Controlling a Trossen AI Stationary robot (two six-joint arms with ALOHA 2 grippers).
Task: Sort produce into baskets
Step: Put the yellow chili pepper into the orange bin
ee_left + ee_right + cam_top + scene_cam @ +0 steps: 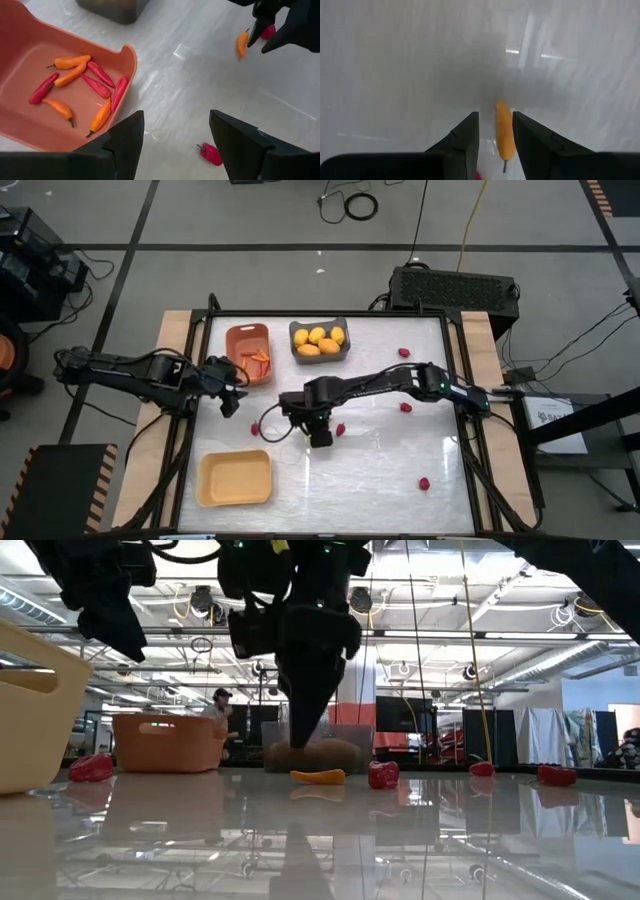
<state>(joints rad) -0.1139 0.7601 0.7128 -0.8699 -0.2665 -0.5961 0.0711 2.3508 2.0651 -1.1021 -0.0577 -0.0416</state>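
**A:** Where did you have the right gripper (320,432) at that moment?

**B:** You had it near the middle of the white table (400,470), pointed down. Its two fingers (465,137) stood a little apart, just above a small orange pepper (504,135) that lay on the tabletop. The fingers were not yet touching it or flanking it, so you were not pinching it.

**A:** And the left gripper (229,402)?

**B:** You kept it beside the orange-brown basket (247,338), above the table, with its fingers (125,142) spread and nothing between them. A red pepper (210,153) lay on the table under it.

**A:** What was in the baskets?

**B:** The orange-brown one held a mix of thin orange and red peppers (75,85). The dark grey basket (319,358), just beside it, held the yellow lemons (320,340). The pale yellow basket (234,479) sat near the front left corner.

**A:** Any loose produce?

**B:** Yes. Small red pieces lay scattered on the table: one close to the right gripper (340,429), one further right (406,407), one toward the back (404,352), and one near the front right (424,482).
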